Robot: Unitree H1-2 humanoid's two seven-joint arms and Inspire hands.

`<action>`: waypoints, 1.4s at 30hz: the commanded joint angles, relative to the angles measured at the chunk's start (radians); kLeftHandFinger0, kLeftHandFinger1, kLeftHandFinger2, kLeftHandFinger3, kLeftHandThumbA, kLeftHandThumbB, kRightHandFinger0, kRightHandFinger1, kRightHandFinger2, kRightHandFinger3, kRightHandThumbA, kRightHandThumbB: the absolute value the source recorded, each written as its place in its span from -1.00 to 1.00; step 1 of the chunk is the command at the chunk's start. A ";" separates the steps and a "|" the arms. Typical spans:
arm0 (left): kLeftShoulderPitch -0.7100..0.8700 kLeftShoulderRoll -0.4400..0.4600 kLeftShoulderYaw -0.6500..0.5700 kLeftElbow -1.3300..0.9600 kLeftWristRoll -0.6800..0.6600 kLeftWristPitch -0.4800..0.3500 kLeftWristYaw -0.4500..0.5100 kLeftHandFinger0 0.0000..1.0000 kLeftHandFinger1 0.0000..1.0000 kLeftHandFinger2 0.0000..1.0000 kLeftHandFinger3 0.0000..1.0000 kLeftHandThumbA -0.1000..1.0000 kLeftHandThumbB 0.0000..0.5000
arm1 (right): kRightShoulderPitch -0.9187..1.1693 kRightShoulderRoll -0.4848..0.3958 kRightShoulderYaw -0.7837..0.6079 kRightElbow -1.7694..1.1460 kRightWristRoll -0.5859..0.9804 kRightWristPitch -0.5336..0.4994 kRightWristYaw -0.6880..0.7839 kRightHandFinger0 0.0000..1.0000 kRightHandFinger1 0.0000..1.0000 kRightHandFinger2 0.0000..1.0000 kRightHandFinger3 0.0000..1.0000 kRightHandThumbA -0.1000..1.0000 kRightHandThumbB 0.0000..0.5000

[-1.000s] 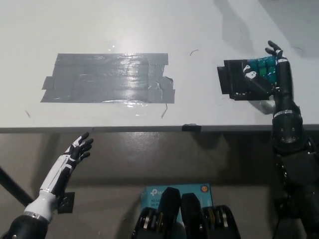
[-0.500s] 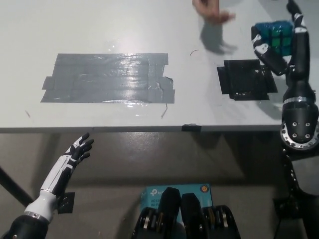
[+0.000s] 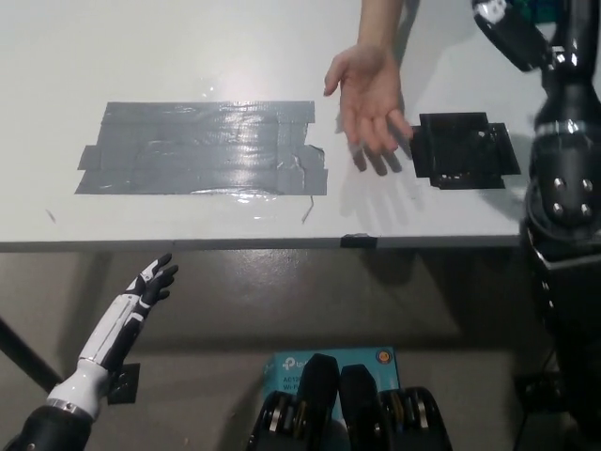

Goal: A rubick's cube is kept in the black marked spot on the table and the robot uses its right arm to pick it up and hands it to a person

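Fingers spread and empty, the white left hand (image 3: 150, 284) hangs at the lower left, below the table's near edge and well clear of the tabletop (image 3: 56, 113). On the table's left half lies a wide patch of grey tape (image 3: 202, 147), flat, with open surface all around it out to the near edge. Right of it, a person's hand (image 3: 369, 94) reaches in from the far edge, palm up and open, hovering beside the black marked spot (image 3: 467, 148), which lies bare near the table's right end. Right of that spot the black right arm (image 3: 563, 160) rises along the right edge of the view. The right hand (image 3: 512, 28) is at the top right corner, closed around the rubick's cube (image 3: 537, 7) (only a sliver of teal shows, cut by the frame), lifted off the table.
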 commanded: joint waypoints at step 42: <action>-0.037 0.029 -0.014 -0.036 0.076 -0.033 0.007 1.00 1.00 1.00 1.00 1.00 0.25 | -0.489 0.106 0.200 1.266 -0.084 -0.187 0.077 -0.22 0.38 1.00 1.00 -0.37 0.41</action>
